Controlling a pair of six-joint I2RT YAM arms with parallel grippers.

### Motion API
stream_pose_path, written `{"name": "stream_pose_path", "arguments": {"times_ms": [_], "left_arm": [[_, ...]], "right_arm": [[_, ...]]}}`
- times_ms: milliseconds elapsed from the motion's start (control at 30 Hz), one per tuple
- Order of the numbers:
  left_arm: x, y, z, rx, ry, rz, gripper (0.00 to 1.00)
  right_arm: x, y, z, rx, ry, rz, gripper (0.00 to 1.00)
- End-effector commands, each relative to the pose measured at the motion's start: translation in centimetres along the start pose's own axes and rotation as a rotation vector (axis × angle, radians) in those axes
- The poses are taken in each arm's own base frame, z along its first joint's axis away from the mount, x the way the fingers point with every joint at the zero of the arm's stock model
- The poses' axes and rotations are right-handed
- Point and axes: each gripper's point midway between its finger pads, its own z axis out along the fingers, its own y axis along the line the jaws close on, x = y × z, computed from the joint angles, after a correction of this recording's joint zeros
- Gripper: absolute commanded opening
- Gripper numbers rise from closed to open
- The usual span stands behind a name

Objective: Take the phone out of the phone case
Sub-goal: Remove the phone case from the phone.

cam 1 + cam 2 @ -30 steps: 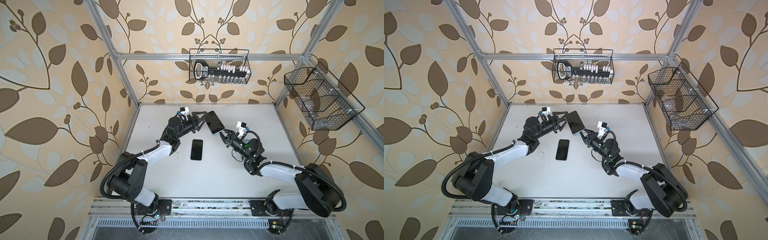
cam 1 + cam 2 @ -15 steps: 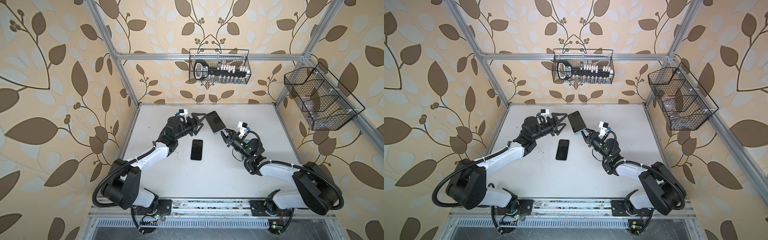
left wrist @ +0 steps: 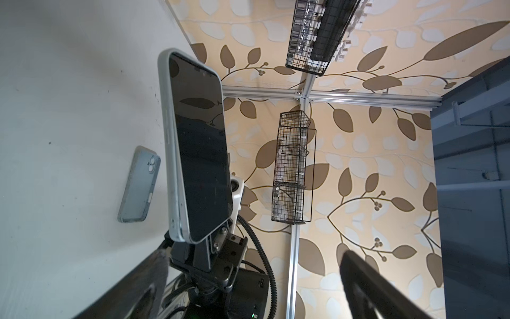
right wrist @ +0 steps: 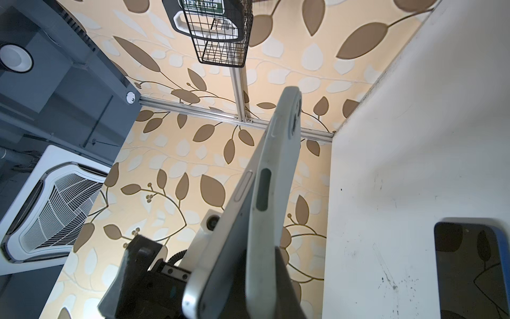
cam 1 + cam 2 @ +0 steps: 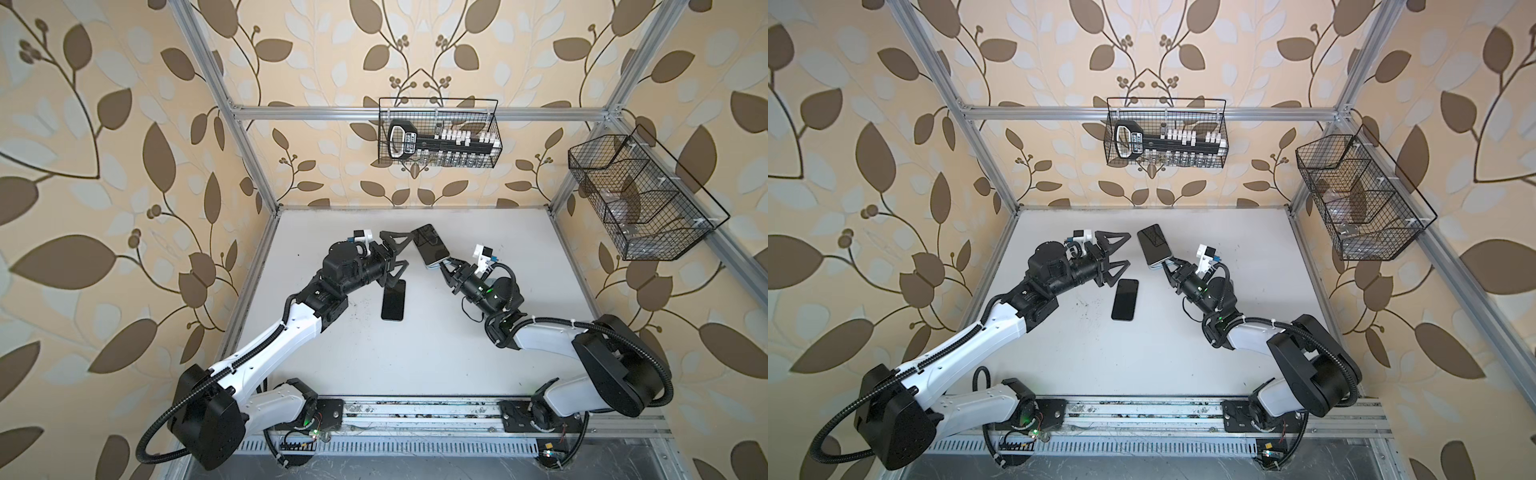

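- Evidently the job is standing part-way. The right gripper point(image 5: 446, 264) is holding the phone point(image 3: 201, 154) up off the table point(image 5: 415, 365), with its fingers pinching together on the lower end of phone and phone case point(image 3: 166, 121) alike.
- In the right wrist view, one long side of the phone is sitting proud of the case. The metal edge with its side button is showing clear of the pale rim, away from the slot cut for it, so that side is looking freed.
- The rest is not looking freed. In the left wrist view the pale rim is running round the upper end and along one long side of the screen, so the phone is lying mostly inside.
- The left gripper point(image 5: 1124, 249) is hanging with its fingers spread wide and gripping nothing. It is just beside the phone's upper end and, in a top view, apart from it.
- As I am judging it, what is remaining is peeling the upper corners and the seated side loose, then drawing phone and case apart.
- A second phone point(image 5: 392, 301) is lying screen-up on the table between the arms.
- A pale thing with camera cut-outs point(image 3: 139, 185) is lying flat beyond the held phone; I cannot tell whether it is a case or a phone's back.
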Motion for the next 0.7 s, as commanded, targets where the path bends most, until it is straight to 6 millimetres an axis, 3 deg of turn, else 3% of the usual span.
{"name": "stream_pose_path", "arguments": {"times_ms": [0, 133, 667], "left_arm": [[0.7, 0.1, -0.5, 0.004, -0.045, -0.108, 0.99], [1.8, 0.0, -0.3, -0.003, -0.042, -0.113, 0.99], [2.5, 1.7, 3.0, -0.011, -0.019, -0.154, 0.99]], "right_arm": [[-0.3, 3.0, 0.1, -0.124, -0.027, -0.009, 0.0], [-0.1, 2.8, 0.4, -0.13, -0.027, -0.007, 0.0], [0.7, 3.2, 0.8, -0.135, -0.019, -0.026, 0.0]]}}
